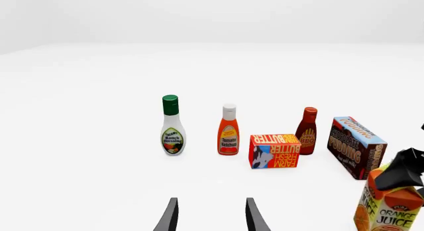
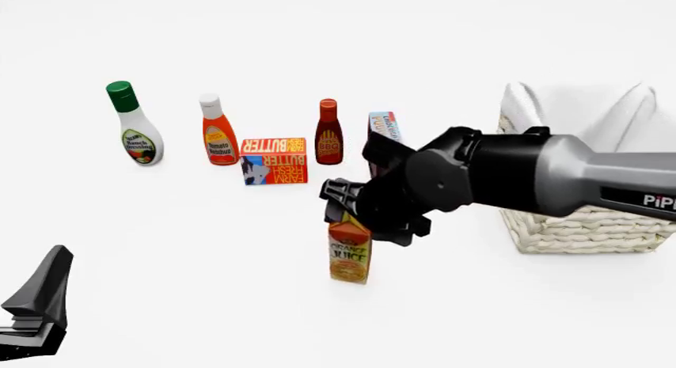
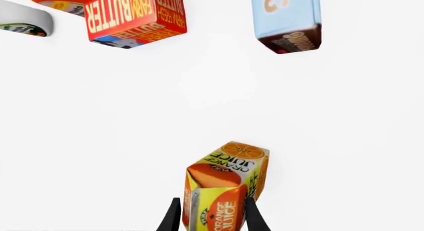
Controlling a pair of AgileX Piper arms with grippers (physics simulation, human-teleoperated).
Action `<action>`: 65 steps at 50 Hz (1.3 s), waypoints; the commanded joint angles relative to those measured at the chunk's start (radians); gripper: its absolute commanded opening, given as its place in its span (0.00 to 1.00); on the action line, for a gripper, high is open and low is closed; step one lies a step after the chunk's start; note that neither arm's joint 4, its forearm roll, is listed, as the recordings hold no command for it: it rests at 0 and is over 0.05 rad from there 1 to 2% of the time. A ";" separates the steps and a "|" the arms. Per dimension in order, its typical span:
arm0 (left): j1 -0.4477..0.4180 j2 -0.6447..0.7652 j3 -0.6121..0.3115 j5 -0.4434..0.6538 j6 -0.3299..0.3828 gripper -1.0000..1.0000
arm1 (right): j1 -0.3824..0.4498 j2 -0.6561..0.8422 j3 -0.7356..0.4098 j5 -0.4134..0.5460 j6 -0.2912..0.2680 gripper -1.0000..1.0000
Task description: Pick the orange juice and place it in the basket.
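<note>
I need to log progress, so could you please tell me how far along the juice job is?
Done: the right claw has reached the juice, its fingers on either side of the carton's top. In hand: the grasp; the juice seems to stand on the table, not clearly lifted. Left: carrying it to the basket and releasing. The left claw is open and idle.

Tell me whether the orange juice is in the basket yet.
Not yet: the orange juice stands upright on the table, outside the basket, with the right gripper around its top.
</note>
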 commanded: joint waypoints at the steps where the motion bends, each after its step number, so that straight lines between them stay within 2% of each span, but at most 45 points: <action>1: 0.000 0.000 0.000 0.000 0.000 1.00 | 0.037 0.021 0.057 -0.028 0.029 0.00; 15: 0.000 0.000 0.000 0.000 0.000 1.00 | 0.028 -0.007 0.043 -0.015 0.022 0.00; 40: 0.000 0.000 0.000 0.000 0.000 1.00 | -0.058 -0.173 -0.043 0.099 -0.039 0.00; 53: 0.000 0.000 0.000 0.000 0.000 1.00 | -0.179 -0.275 -0.221 0.275 -0.137 0.00; 65: 0.000 0.000 0.000 0.000 0.000 1.00 | -0.249 -0.296 -0.407 0.403 -0.192 0.00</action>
